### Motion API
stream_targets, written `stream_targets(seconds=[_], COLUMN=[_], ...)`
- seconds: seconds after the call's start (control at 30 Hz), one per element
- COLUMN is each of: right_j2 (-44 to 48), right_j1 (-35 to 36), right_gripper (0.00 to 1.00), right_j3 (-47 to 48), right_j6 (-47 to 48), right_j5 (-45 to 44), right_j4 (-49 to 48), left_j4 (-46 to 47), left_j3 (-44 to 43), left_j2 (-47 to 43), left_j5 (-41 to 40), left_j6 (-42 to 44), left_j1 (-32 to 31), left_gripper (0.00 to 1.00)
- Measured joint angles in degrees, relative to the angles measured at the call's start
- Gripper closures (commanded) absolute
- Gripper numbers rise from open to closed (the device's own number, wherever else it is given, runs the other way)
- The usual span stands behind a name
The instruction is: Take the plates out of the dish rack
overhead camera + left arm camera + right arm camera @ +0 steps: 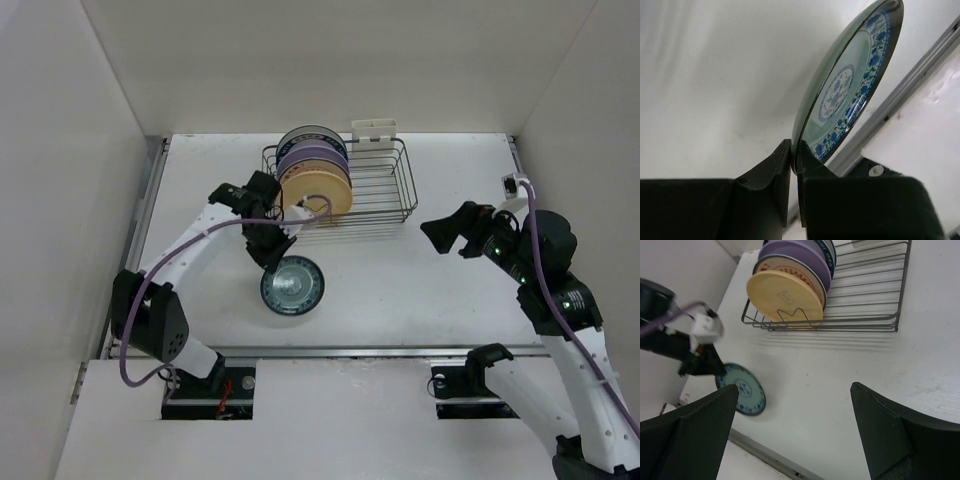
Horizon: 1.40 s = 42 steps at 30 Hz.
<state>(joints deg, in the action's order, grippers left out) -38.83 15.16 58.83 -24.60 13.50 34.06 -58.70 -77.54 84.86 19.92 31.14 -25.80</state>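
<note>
My left gripper (270, 255) is shut on the rim of the small teal patterned plate (292, 284), holding it tilted just over the table in front of the dish rack (385, 190); the left wrist view shows the plate (847, 85) at a slant between my fingers. The rack holds the yellow-tan plate (318, 192) in front, then the white orange-patterned, lavender (312, 158) and darker plates behind it, all upright at its left end. My right gripper (447, 234) is open and empty, right of the rack; its view shows the yellow-tan plate (784, 296) and the teal plate (741, 389).
A small white plastic holder (373, 128) hangs on the rack's far side. White walls enclose the table at left, back and right. A metal rail (330, 351) runs along the near edge.
</note>
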Motion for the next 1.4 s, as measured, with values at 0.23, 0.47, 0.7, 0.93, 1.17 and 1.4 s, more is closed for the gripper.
stream_targets(seconds=[0.23,0.47,0.7,0.93,1.17,1.4], right_j2=[-6.80,-26.40,-47.63,-59.52,-67.43,-69.83], right_j1=[0.00,2.23,7.50,10.60,14.88,16.22], right_gripper=[0.00,0.00,0.03,0.17,0.28,0.63], right_j3=[0.83,6.45,21.94,29.64,31.82,33.24], right_j6=[-6.29,-8.50,1.18,11.91,19.32,22.08], right_j5=[0.70,1.44,-2.64,-7.56,-10.03,-10.95], right_j4=[-10.60,-19.41,-17.97,-17.68,-17.51,-18.29], left_j4=[1.64,6.78,11.23,17.86,18.05,13.44], left_j3=[8.20,8.20,9.70,10.86,12.35,11.58], left_j2=[7.19,14.29,16.24,16.24,14.21,7.41], left_j5=[-0.90,-0.94,-3.76,-9.14,-10.93,-11.06], left_j6=[1.27,-0.37,-4.22,-5.20,-5.20,-5.31], left_j1=[0.02,0.02,0.02,0.42,1.60,3.43], left_gripper=[1.00,0.93,0.87,0.61,0.50,0.46])
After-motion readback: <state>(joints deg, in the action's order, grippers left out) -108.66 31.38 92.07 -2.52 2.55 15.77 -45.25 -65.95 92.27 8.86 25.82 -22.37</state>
